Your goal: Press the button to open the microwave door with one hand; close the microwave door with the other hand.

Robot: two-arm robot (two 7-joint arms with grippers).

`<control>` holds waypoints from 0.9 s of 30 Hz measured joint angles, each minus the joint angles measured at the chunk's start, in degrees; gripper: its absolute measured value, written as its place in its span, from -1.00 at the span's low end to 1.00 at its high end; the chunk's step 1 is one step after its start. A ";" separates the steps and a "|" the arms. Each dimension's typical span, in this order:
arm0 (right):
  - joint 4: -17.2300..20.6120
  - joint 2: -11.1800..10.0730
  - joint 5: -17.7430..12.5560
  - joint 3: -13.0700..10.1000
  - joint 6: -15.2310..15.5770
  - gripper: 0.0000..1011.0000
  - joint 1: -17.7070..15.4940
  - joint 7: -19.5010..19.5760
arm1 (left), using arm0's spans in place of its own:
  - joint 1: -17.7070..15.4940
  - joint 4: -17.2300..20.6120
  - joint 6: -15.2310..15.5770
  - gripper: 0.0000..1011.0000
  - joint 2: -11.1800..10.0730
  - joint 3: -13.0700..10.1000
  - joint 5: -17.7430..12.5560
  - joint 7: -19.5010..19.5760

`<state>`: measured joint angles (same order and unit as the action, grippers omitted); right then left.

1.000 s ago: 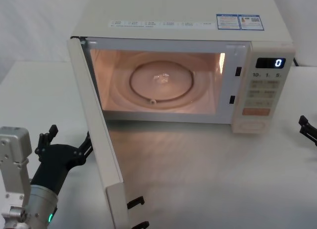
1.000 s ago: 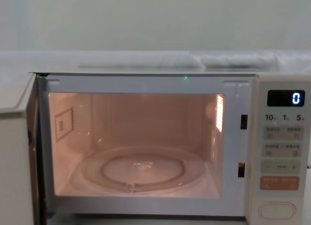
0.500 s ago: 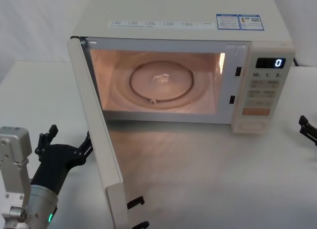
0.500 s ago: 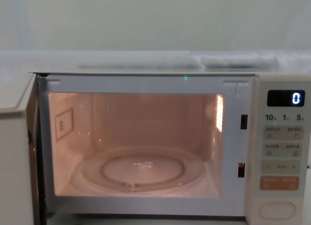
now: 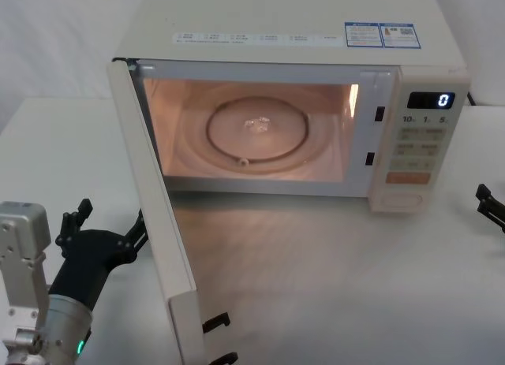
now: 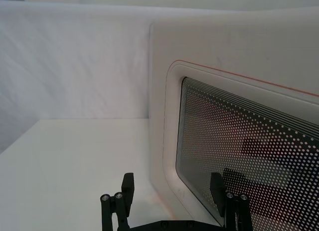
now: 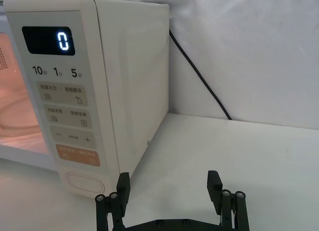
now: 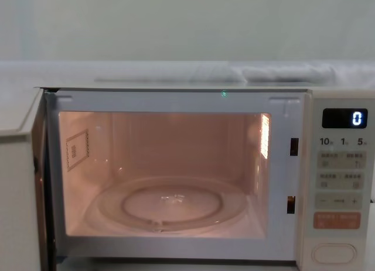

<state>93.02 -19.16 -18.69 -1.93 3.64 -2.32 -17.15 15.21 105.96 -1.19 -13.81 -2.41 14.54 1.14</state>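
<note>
Head view: nothing has moved over the last second. The door stands swung wide on its left hinge, its free edge pointing toward the near side, and the lit cavity with its glass turntable is exposed. The opening half of the task looks done, and the closing half has not begun.

The left gripper waits just left of the door's outer face, close to it but apart, claw spread and empty. The right gripper sits at the far right edge of the scene, well away from the button, which lies at the bottom of the keypad panel.

The left wrist view adds the door's outer side: dotted dark window with a thin pink outline, and the left claw spread before it, one finger across the window's corner.

The right wrist view shows the right claw spread and empty, away from the button, and a black cable behind the oven.

The chest view shows the cavity head-on, display reading 0.
</note>
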 joint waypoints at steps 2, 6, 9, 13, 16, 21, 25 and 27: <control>0.00 0.00 0.00 0.00 0.00 0.98 0.00 0.00 | 0.00 0.00 0.00 0.98 0.00 0.00 0.00 0.00; 0.00 0.00 0.00 0.00 0.00 0.98 0.00 0.00 | 0.00 0.00 0.00 0.98 0.00 0.00 0.00 0.00; 0.00 0.00 0.00 0.00 0.00 0.98 0.00 0.00 | 0.00 0.00 0.00 0.98 0.00 0.00 0.00 0.00; 0.00 0.00 0.00 0.00 0.00 0.98 0.00 0.00 | 0.00 0.00 0.00 0.98 0.00 0.00 0.00 0.00; 0.00 0.00 0.00 0.00 0.00 0.98 0.00 0.00 | 0.00 0.00 0.00 0.87 0.00 0.00 0.00 0.00; 0.00 0.00 0.00 0.00 0.00 0.98 0.00 0.00 | 0.00 0.00 0.00 0.62 0.00 0.00 0.00 0.00; 0.00 0.00 0.00 0.00 0.00 0.98 0.00 0.00 | 0.00 0.00 0.00 0.41 0.00 0.00 0.00 0.00; 0.00 0.00 0.00 0.00 0.00 0.98 0.00 0.00 | 0.00 0.00 0.00 0.25 0.00 0.00 0.00 0.00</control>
<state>93.01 -19.16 -18.69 -1.93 3.64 -2.31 -17.15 15.21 105.95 -1.19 -13.81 -2.41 14.54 1.14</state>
